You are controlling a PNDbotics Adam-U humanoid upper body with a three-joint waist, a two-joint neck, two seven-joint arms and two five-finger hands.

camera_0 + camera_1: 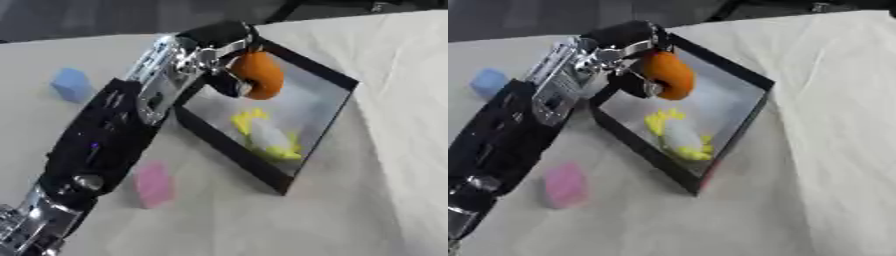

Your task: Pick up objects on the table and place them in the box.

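Left hand (223, 65): fingers curled around the orange object (259, 75), above the box's far-left part.
Box (325, 75): black, holds a yellow-white toy (267, 135).
Table (367, 200): a pink piece (154, 183) and a blue piece (72, 84) lie left of the box.

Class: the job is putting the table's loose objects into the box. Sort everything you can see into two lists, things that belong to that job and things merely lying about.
Belongs to the job:
- left hand, curled round the orange object over the box
- yellow and white object, already in the box
- pink object and blue object, on the table

Lying about:
- only the table cloth
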